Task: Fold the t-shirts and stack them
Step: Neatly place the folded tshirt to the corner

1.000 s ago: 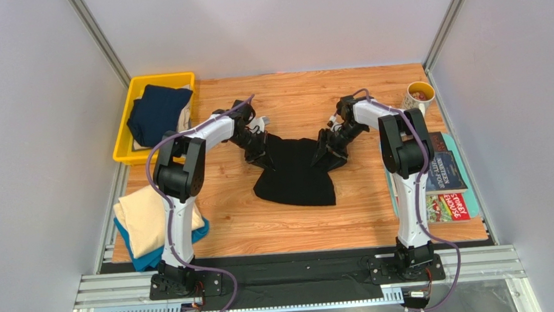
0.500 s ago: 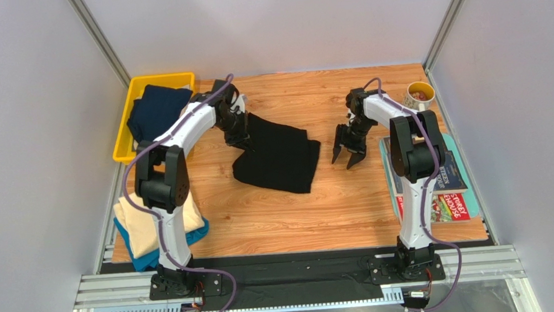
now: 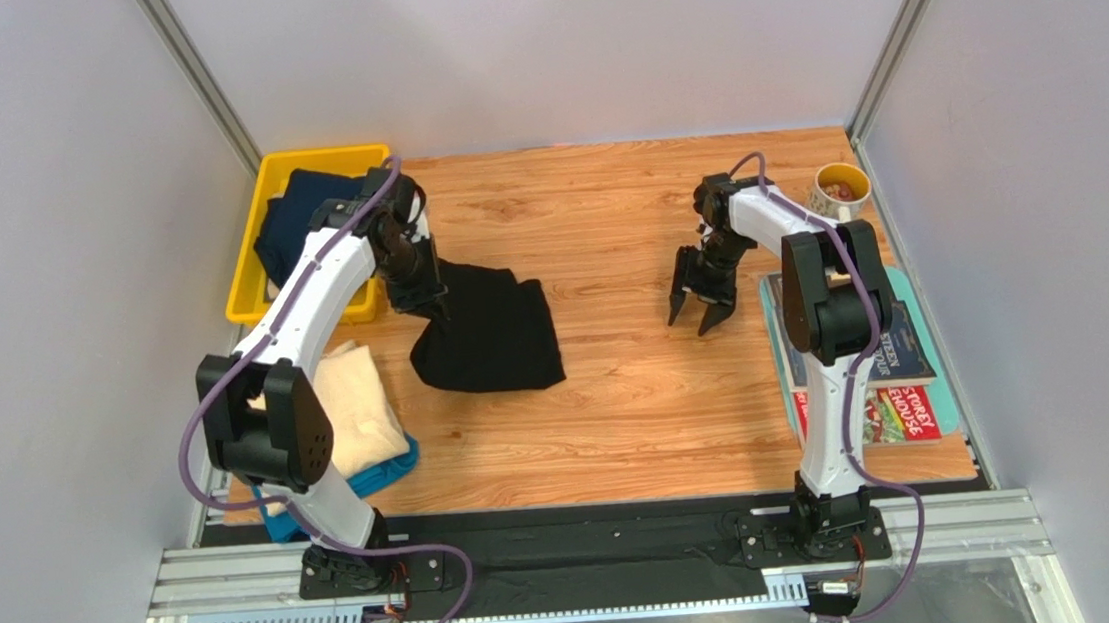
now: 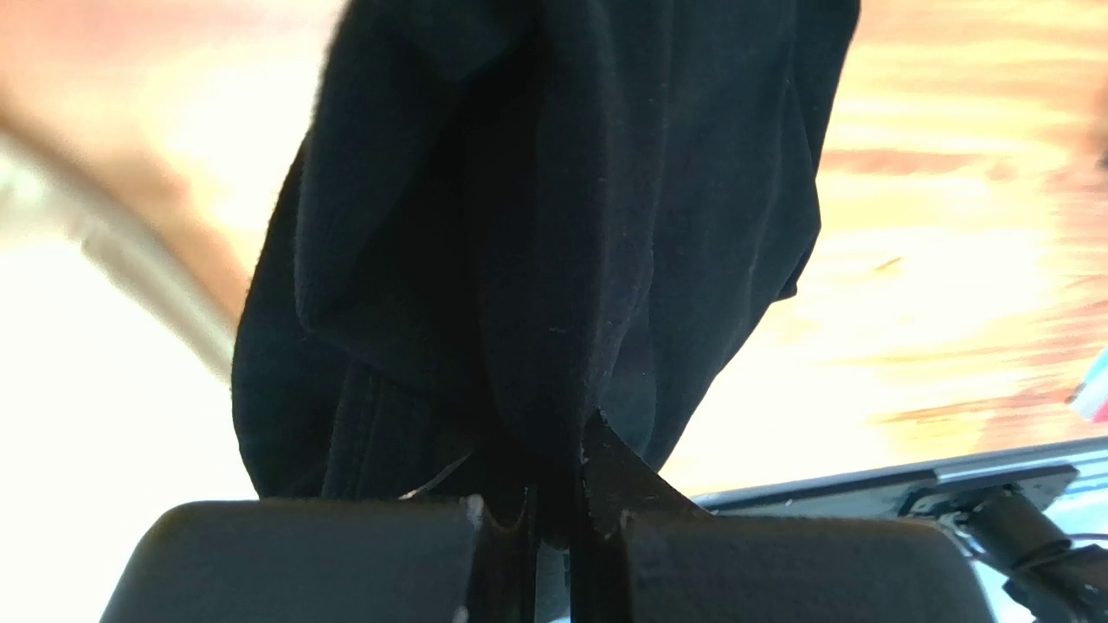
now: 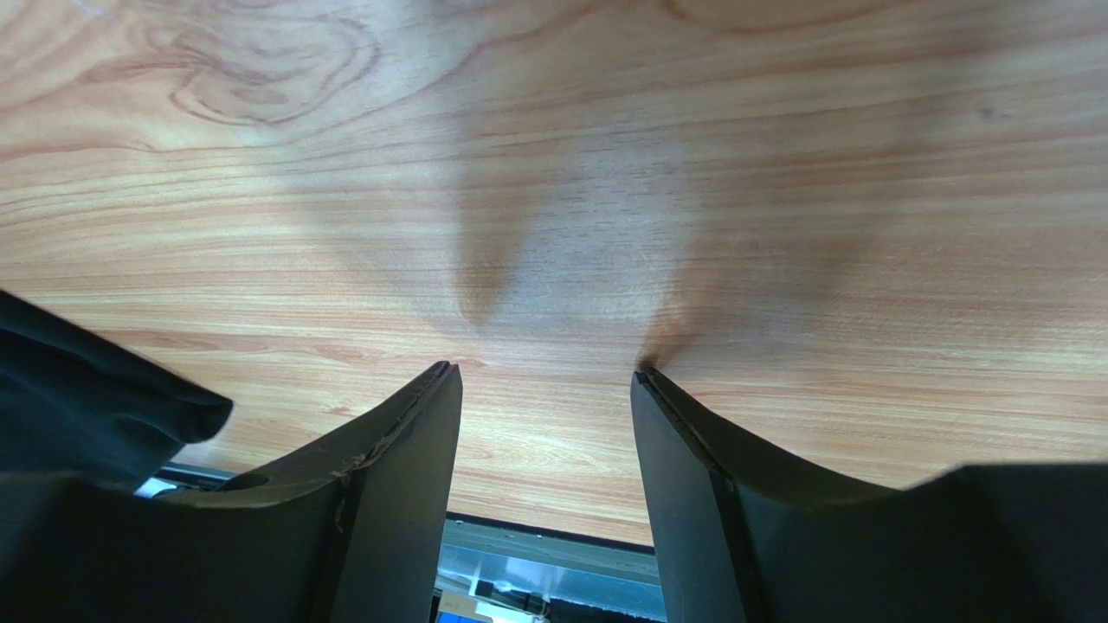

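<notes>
Now left claw (image 3: 427,299) dragged black t-shirt (image 3: 496,341) leftward.

We show the black shirt (image 3: 491,335) folded beside the yellow bin (image 3: 247,278), navy shirt (image 3: 300,221) inside it, cream shirt (image 3: 355,407) atop teal shirt (image 3: 385,471) nearer.

Both arms are wearing white shells over black joints here. The left arm (image 3: 306,296) is trailing a purple left cable (image 3: 184,453) in a wide loop and is sitting on a black base plate (image 3: 372,569). The right arm (image 3: 820,379) is sporting a matching right cable (image 3: 919,528). The left claw (image 4: 546,519) is showing matte black, blocky fingers. The right claw (image 5: 544,377) is showing two black curved blades, tapering to thin tips.
</notes>
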Robot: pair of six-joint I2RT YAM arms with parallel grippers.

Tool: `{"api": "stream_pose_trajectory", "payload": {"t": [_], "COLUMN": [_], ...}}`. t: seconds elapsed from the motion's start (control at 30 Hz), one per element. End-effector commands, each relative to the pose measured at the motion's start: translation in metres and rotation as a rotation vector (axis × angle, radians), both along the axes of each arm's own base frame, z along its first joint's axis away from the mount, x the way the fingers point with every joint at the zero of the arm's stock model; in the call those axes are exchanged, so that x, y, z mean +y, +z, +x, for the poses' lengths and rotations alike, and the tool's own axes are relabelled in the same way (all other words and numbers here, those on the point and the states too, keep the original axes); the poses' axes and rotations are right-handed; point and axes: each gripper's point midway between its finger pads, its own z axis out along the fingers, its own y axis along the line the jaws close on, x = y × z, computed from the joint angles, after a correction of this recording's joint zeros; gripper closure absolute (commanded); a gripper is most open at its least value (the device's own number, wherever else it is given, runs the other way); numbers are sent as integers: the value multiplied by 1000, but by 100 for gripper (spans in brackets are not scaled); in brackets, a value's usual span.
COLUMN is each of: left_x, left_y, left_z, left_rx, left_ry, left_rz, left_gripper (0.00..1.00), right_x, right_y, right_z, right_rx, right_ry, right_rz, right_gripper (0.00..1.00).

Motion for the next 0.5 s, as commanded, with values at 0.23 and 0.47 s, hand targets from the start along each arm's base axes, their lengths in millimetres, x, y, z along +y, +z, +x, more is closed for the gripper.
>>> {"api": "stream_pose_trajectory", "payload": {"t": [0.23, 0.47], "left_x": [73, 112], "left_y": [24, 36], "left_z": [-79, -106], "left_rx": [66, 64], "left_ry": [240, 356], "left_rz": [135, 258], "left_gripper": [100, 100], "right_x": [14, 18], "right_y": [12, 14], "right_z": [9, 2], "right_rx": [-25, -20], "right_ry": [-18, -24], "right_rz": [81, 111], "right_gripper": [44, 45]}}
